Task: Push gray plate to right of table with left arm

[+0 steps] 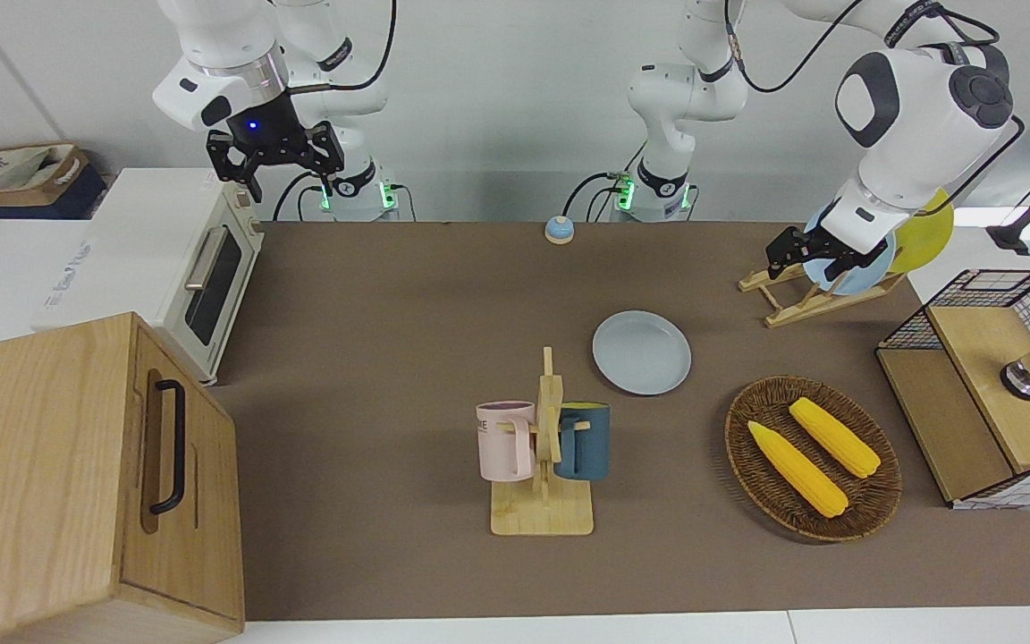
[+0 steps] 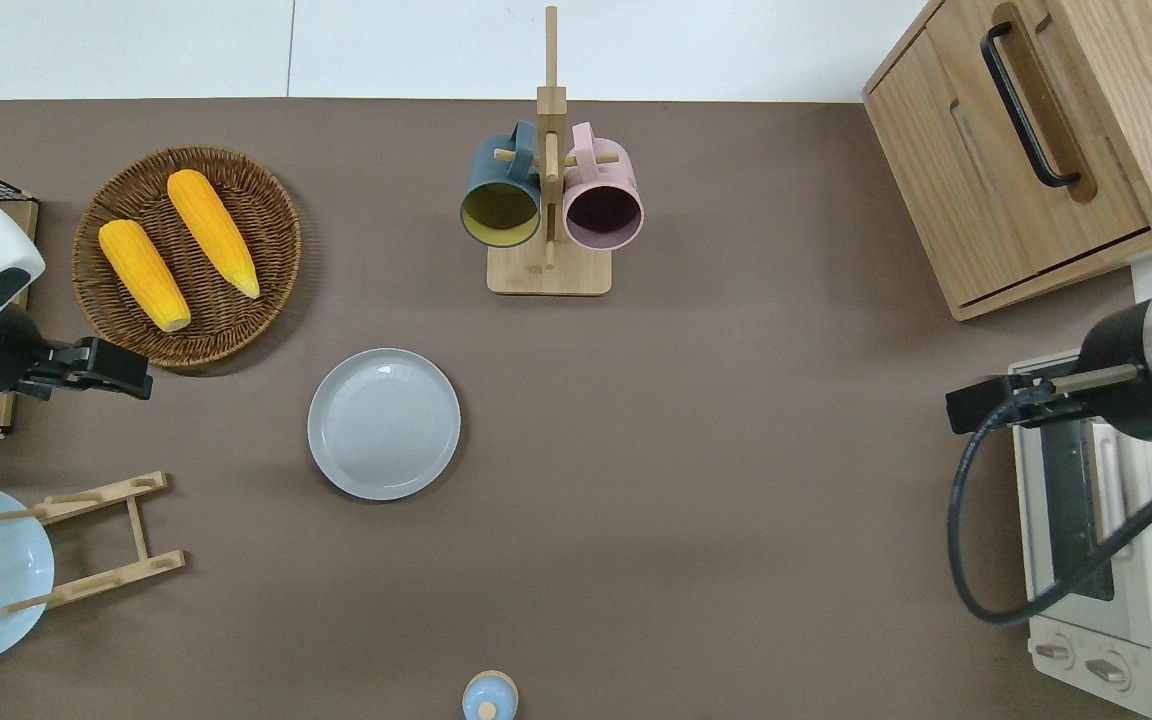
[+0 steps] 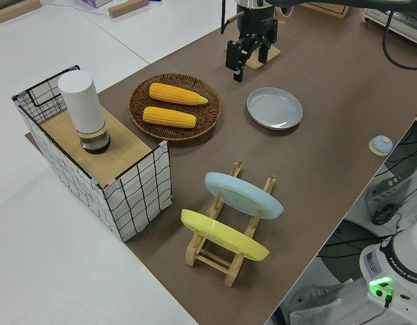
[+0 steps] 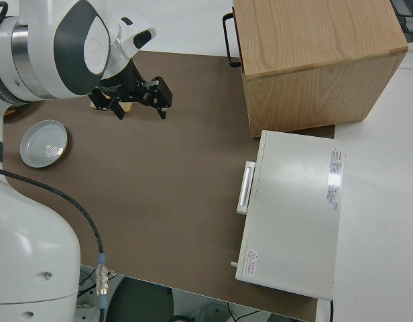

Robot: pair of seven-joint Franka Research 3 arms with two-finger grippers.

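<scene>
- Nearest the robots: one small blue bell [image 2: 489, 697] is seen at the tabletop [image 2: 696, 480] edge.
- One wooden plate rack [image 2: 56, 511] is set toward the left arm's end, holding one sky-blue plate [image 3: 244, 193] and one yellow plate [image 3: 224, 234], both on edge.
- One gray plate [image 2: 384, 423] is found flat on the tabletop, mid-depth, toward the left arm's end; nothing touches it. Bare brown surface is left all the way toward the right arm's end.
- Left tool [image 2: 126, 368] is held up, over the spot between basket and rack, apart from the gray plate; fingers are seen spread, nothing gripped.
- One wicker basket [image 2: 271, 250] with two corn cobs [image 2: 211, 230] sits farther out.
- One mug stand [image 2: 548, 270] with two mugs, one dark blue [image 2: 501, 205], one pink [image 2: 603, 205], is farthest.
- Right arm is parked; right tool [image 1: 275, 154] is spread, empty.
- One toaster oven [image 1: 211, 268] and one wooden cabinet [image 2: 1036, 230] close off the right arm's end.
</scene>
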